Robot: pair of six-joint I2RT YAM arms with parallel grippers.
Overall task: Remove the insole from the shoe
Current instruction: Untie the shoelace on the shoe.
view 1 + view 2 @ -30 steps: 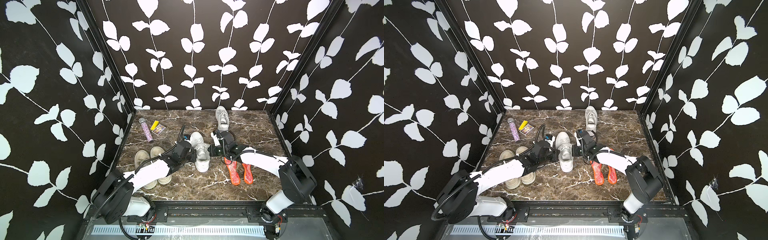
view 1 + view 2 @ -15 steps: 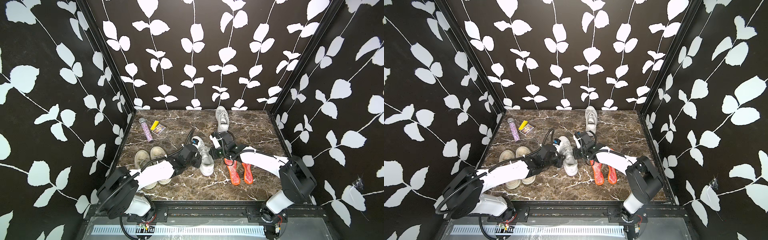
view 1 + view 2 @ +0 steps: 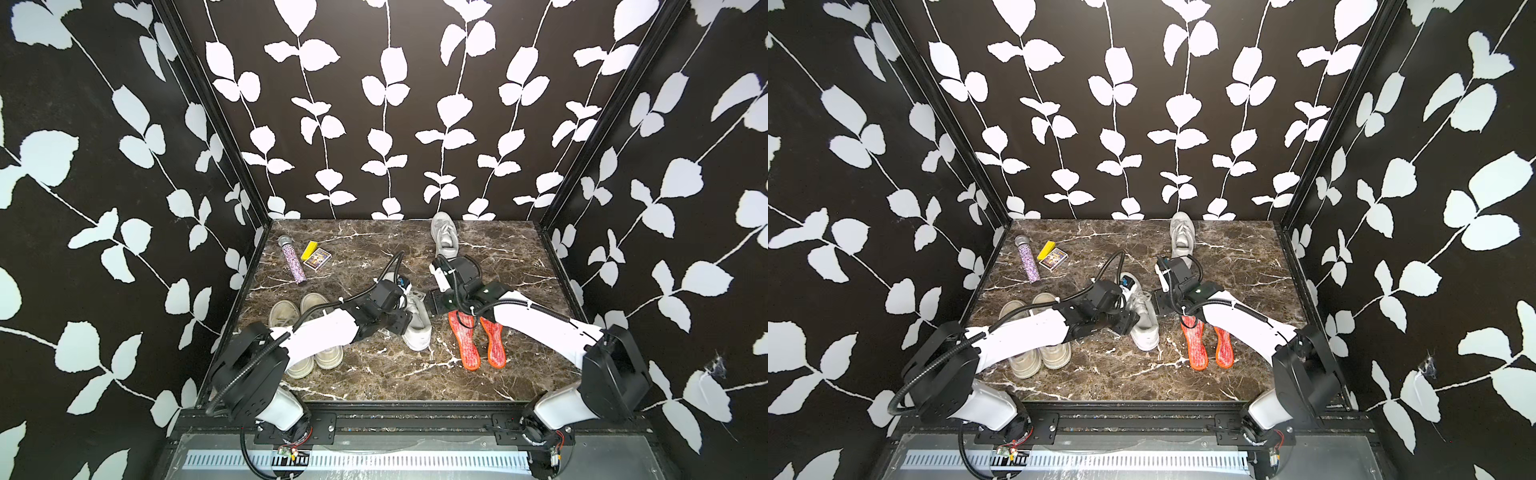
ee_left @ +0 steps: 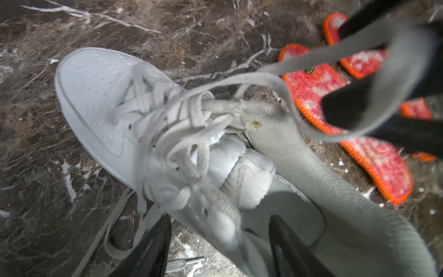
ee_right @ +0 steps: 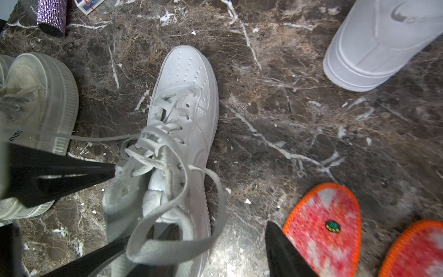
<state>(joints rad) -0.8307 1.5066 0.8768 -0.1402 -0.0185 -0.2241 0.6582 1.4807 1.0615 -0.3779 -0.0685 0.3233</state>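
Change over the last second: both claws were clenched then and are released now, and the shoe has swung, so its toe now angles toward the back edge, a little left, mid-surface. The left claw has its jaws parted astride the shoe's collar, gripping nothing. The right claw is also parted and empty, though a lace loop hangs over one finger. The grey ribbed strip beside the laces is the shoe's own side and collar; how far into the heel opening the insole sits, cannot tell. Reading: the pull was let go and both claws are empty, so a regrasp is needed, and the snagged lace may drag the shoe. Pose: the left arm comes in low from the front-left corner, forearm over the beige pair, wrist turned across to the shoe. The right arm reaches from the front-right corner, forearm over the orange pair, wrist folded, claw just beside the shoe.
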